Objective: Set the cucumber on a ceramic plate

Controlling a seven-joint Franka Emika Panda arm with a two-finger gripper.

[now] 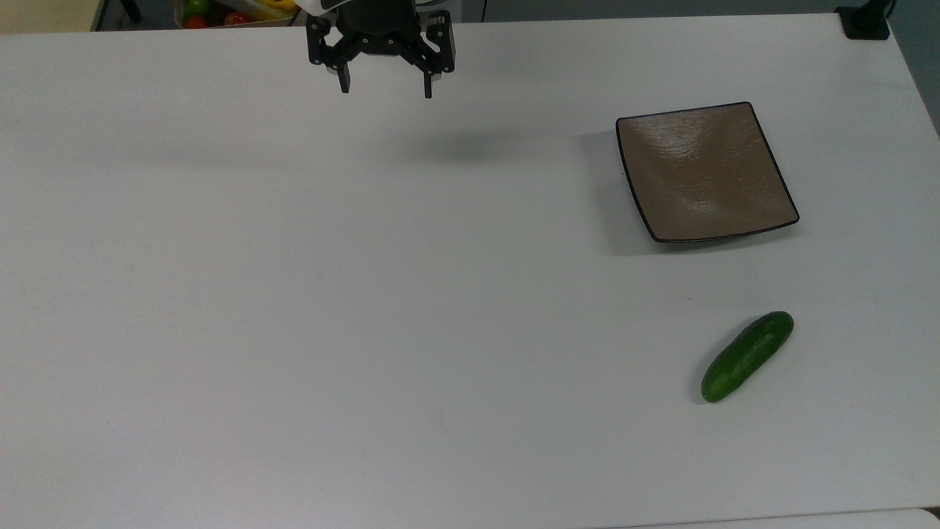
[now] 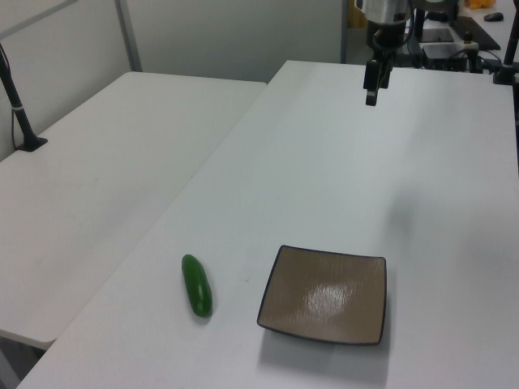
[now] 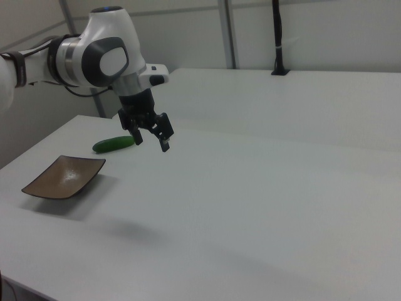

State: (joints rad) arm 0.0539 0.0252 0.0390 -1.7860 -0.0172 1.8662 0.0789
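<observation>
The dark green cucumber [image 1: 747, 356] lies flat on the white table near the top view's lower right; it also shows as cucumber [image 2: 196, 284] and cucumber [image 3: 113, 145]. The square brown plate [image 1: 705, 173] with a thin black rim sits bare just beyond it, seen too as plate [image 2: 326, 293] and plate [image 3: 64, 176]. My gripper [image 1: 386, 91] hangs open above the table at the top view's upper edge, far to the left of both, with nothing between its fingers. It appears again as gripper [image 2: 372, 87] and gripper [image 3: 151, 142].
A second white table [image 2: 89, 178] adjoins on the left view's left. A black post [image 1: 865, 20] stands at the top view's upper right corner. A bin of colourful fruit [image 1: 220, 11] sits beyond the table's far edge. White tabletop [image 1: 330, 294] spreads between gripper and plate.
</observation>
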